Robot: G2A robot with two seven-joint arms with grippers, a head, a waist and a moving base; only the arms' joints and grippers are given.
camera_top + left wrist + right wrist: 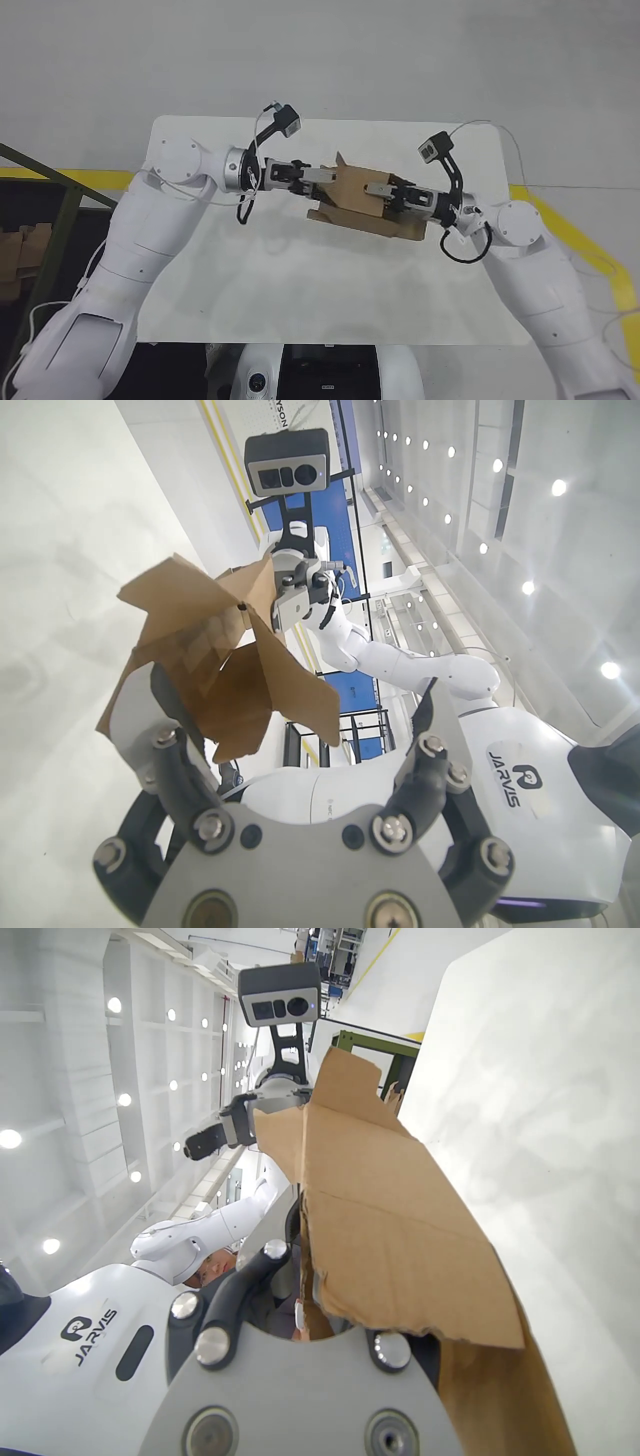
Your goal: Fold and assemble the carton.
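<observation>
We see the brown carton [355, 200], half-opened with its flaps splayed, over the far middle of the white surface [250, 290], between the two arms. At the carton's left end the left gripper [322, 176] has its jaws spread wide, one finger lying against a flap. At the carton's right end the right gripper [388, 193] has its jaws clamped on a cardboard panel.

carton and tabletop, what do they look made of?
carton: brown cardboard, likely corrugated, matte; creased fold lines and a ragged torn edge in the right wrist view suggest it. table: smooth white top, faint sheen, likely laminate or painted board; the look leaves that open.
</observation>
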